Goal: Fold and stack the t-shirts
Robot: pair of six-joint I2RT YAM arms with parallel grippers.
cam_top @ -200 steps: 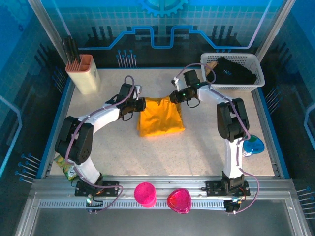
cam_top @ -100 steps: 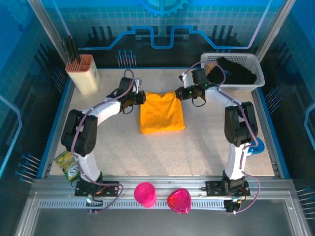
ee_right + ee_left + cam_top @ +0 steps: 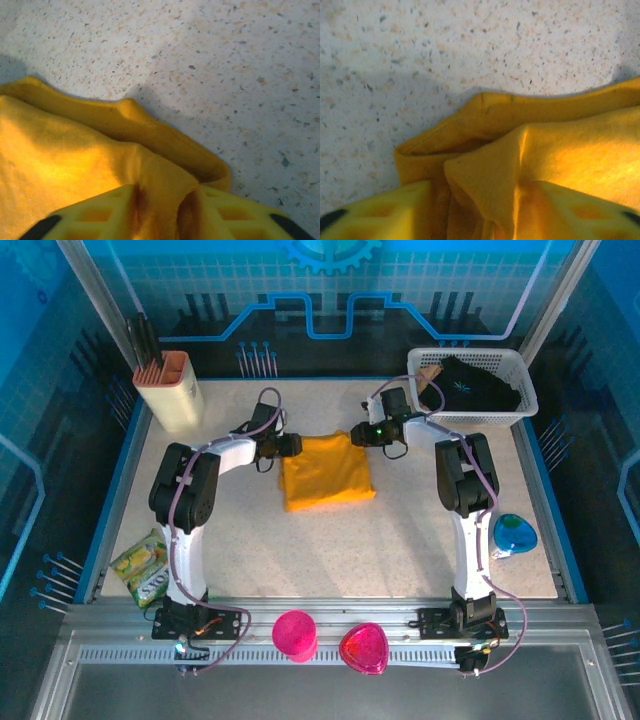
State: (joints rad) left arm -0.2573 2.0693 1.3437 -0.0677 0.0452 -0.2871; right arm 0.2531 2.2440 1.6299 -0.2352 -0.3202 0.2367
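Lying folded into a rough square, the orange-yellow t-shirt (image 3: pixel 328 475) sits slightly toward 12 o'clock of the speckled table's (image 3: pixel 300 550) middle. The left gripper (image 3: pixel 287 445) meets its 10 o'clock corner and the right gripper (image 3: pixel 361 435) its 2 o'clock corner. From above, both tips are too small and dark to read. In the left wrist view two yellow fingers (image 3: pixel 375 215), cut off by the bottom edge, stand well apart. A ridge of cloth rises between them with a dark gap beside one, so that pincer looks parted rather than clamped. In the right wrist view the fingers (image 3: pixel 235 215) sit closer, with a narrow fold filling the space between. Whether they pinch it or merely flank it cannot be told. At 1 o'clock a white basket (image 3: pixel 480 417) holds a dark garment (image 3: pixel 480 383) of unclear shape. A tan holder (image 3: pixel 172 395) stands at 10 o'clock and a green-yellow packet (image 3: pixel 145 567) lies at 8 o'clock. A blue object (image 3: pixel 516 536) at 4 o'clock is just to the right of the right arm.
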